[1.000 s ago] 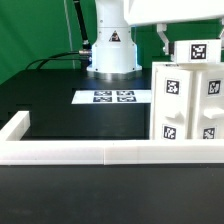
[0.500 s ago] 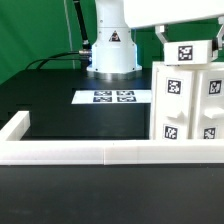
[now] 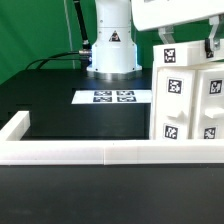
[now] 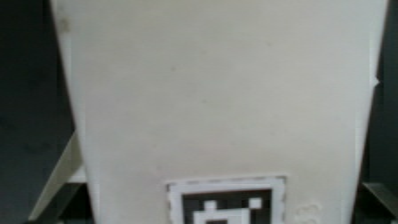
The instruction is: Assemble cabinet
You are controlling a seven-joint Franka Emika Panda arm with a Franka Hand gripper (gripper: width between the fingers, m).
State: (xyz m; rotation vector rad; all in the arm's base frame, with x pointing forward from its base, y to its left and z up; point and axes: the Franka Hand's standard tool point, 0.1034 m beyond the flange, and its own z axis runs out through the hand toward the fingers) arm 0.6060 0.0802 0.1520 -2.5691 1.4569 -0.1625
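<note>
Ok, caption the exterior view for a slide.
Gripper holding a small white tagged block atop the large white boxy cabinet body.

- You have a black table top (image 3: 60, 115) filling most of the exterior view.
- A green backdrop (image 3: 35, 30) stands behind it.
- The marker board (image 3: 105, 97) lies flat on the table with 4 tags.
- A white border rail (image 3: 70, 152) runs along the near edge.
- Light looks even, possibly from overhead.
</note>
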